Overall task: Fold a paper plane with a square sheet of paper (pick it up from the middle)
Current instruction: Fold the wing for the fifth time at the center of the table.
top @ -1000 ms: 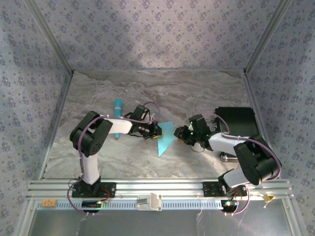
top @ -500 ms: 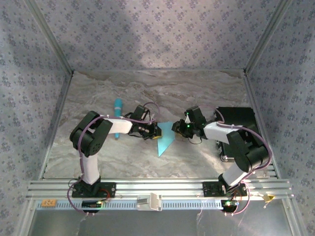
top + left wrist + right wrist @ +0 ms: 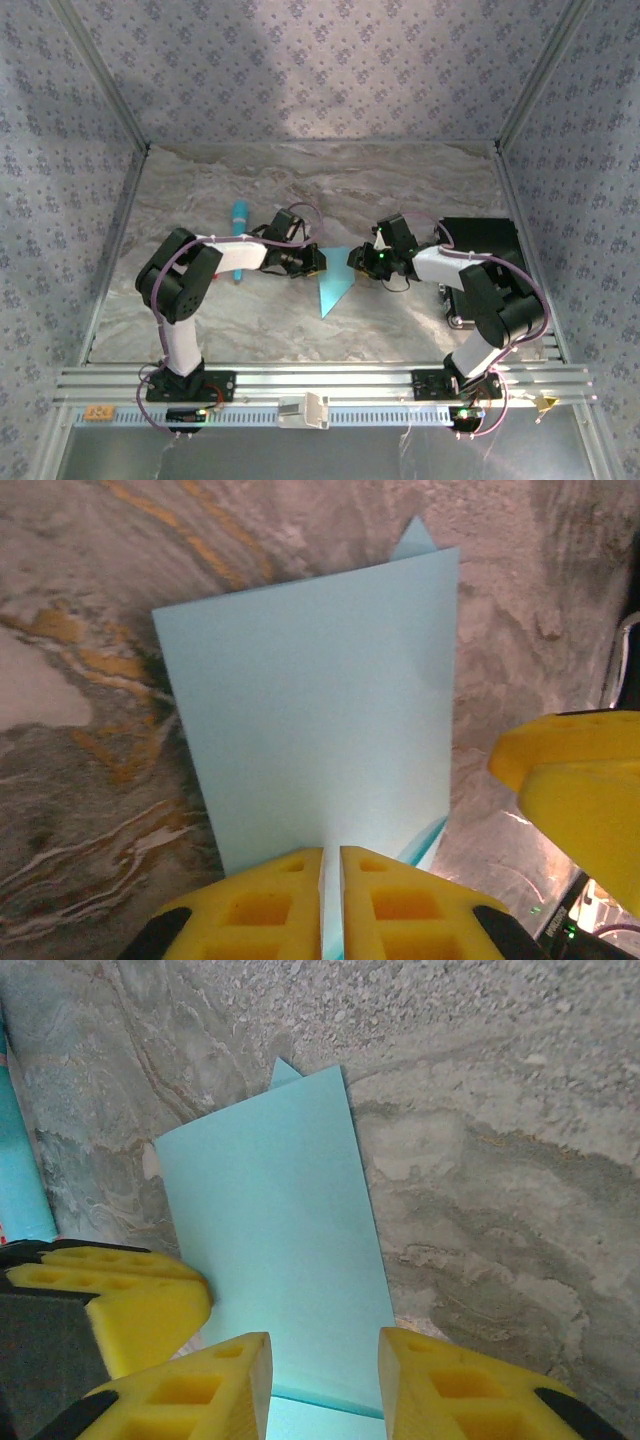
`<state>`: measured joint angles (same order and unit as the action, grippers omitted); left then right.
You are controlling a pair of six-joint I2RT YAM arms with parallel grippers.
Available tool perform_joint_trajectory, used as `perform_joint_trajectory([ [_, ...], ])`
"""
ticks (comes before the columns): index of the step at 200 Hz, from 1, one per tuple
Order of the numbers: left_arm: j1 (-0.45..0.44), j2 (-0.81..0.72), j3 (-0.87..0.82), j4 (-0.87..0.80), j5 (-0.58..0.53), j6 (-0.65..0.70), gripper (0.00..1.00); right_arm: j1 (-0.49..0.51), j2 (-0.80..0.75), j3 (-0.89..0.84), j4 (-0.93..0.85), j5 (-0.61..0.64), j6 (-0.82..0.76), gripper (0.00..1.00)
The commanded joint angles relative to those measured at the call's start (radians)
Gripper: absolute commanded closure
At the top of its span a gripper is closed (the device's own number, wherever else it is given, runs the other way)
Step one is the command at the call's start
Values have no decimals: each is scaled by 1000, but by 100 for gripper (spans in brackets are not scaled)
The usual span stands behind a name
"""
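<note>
The square sheet of paper (image 3: 333, 286) is light cyan-blue and folded into a narrow shape whose point faces the near edge of the table. In the left wrist view the paper (image 3: 320, 720) stands up as a flat panel. My left gripper (image 3: 332, 865) is shut on its near edge, and a thin strip of blue shows between the pads. My left gripper (image 3: 318, 262) is at the paper's upper left corner. My right gripper (image 3: 355, 259) faces it from the right. The right gripper (image 3: 325, 1350) is open, its jaws astride the paper (image 3: 280, 1230) without pinching it.
A slim turquoise pen-like stick (image 3: 240, 226) lies under the left arm, and its side (image 3: 20, 1160) shows in the right wrist view. A black box (image 3: 482, 246) sits at the right. Patterned walls close in the marbled table (image 3: 300, 180).
My right gripper has moved slightly left to the paper's top edge. My left gripper has shifted slightly away from me, still holding the paper.
</note>
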<state>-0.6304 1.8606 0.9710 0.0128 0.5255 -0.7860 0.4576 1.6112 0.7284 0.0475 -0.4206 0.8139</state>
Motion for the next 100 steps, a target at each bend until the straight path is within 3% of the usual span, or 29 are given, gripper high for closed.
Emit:
perform_joint_trajectory([
  [1, -6, 10, 36, -66, -57, 35, 89, 1, 4, 2, -9, -15, -7, 66],
  [100, -79, 104, 138, -295, -65, 267, 97, -9, -46, -55, -18, 3, -8, 64],
])
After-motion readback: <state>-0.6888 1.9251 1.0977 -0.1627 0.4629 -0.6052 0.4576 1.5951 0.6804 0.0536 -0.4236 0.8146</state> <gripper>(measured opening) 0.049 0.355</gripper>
